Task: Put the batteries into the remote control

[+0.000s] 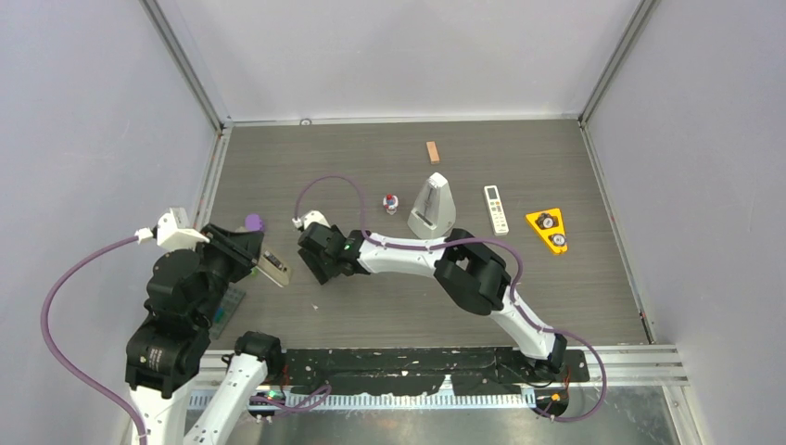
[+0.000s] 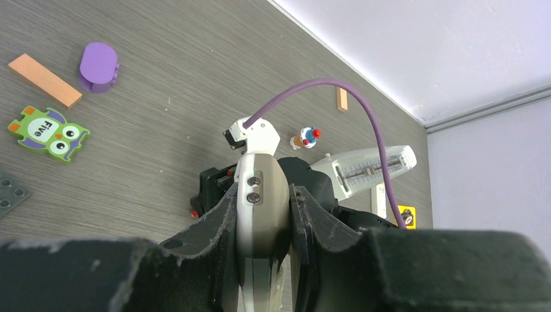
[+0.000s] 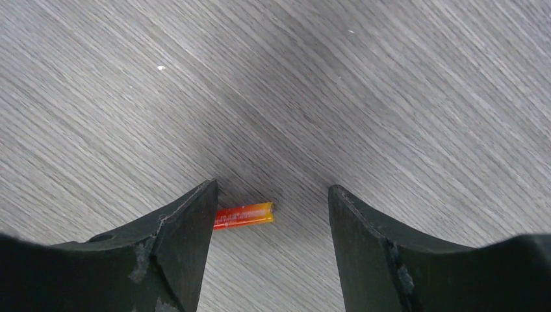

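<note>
Left gripper [image 2: 263, 200] clamps the remote control [image 2: 261, 224] (smooth, grey-brown, rounded).

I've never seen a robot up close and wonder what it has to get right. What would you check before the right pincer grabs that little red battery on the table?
1. Right pincer open: ok, jaws stand wide apart.
2. Battery between the jaws: not ok, one end lies under one finger.
3. Battery flat on the table: ok.
4. Battery turned crosswise for a side grip: not ok, it points roughly from finger to finger.
5. Left pincer gripping the remote: ok.
6. Remote's battery slot open and reachable: cannot tell.
</note>
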You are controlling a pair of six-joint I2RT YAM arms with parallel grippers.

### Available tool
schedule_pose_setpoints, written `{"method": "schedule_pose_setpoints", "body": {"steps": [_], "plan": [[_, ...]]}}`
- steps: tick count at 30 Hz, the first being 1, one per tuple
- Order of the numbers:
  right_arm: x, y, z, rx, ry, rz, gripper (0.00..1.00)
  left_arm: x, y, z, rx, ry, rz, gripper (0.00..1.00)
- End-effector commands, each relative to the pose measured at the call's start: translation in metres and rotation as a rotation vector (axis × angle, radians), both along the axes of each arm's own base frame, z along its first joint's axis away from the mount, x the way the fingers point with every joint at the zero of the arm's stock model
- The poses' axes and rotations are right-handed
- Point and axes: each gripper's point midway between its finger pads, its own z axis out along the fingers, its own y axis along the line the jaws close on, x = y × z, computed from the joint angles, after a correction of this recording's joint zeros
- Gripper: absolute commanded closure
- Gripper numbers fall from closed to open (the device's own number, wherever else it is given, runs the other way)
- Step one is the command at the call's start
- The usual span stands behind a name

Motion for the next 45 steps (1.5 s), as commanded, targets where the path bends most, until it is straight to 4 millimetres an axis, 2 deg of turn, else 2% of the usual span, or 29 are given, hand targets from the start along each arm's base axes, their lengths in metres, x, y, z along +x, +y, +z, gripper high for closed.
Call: {"method": "schedule_pose_setpoints", "body": {"steps": [1, 10, 16, 29, 32, 34, 38, 41, 45], "plan": [[-0.043, -0.034, -0.055, -0.22, 0.121, 0.079, 0.33, 0.002, 0.003, 0.016, -0.018, -0.069, 0.024, 1.0], [-0.059, -0.077, -0.059, -0.37, 0.067, 0.107, 0.3, 0.002, 0.004, 0.013, -0.017, -0.072, 0.027, 1.0], [-0.062, -0.096, -0.059, -0.393, 0.05, 0.07, 0.32, 0.002, 0.002, 0.011, -0.024, -0.072, 0.02, 1.0], [-0.059, -0.077, -0.066, -0.296, 0.13, -0.018, 0.49, -0.005, 0.005, 0.01, -0.02, -0.074, 0.025, 1.0], [-0.068, -0.06, -0.063, -0.248, 0.19, 0.0, 0.41, -0.005, 0.005, 0.01, -0.018, -0.07, 0.023, 1.0], [-0.073, -0.052, -0.06, -0.23, 0.211, 0.005, 0.3, -0.004, 0.005, 0.011, -0.013, -0.067, 0.024, 1.0], [-0.073, -0.044, -0.061, -0.21, 0.224, -0.021, 0.27, -0.002, 0.005, 0.012, -0.006, -0.054, 0.022, 1.0], [-0.069, -0.045, -0.069, -0.224, 0.212, -0.048, 0.33, -0.003, 0.005, 0.014, -0.007, -0.058, 0.025, 1.0], [-0.064, -0.054, -0.081, -0.275, 0.185, -0.076, 0.49, -0.004, 0.007, 0.014, -0.006, -0.061, 0.03, 1.0]]}}
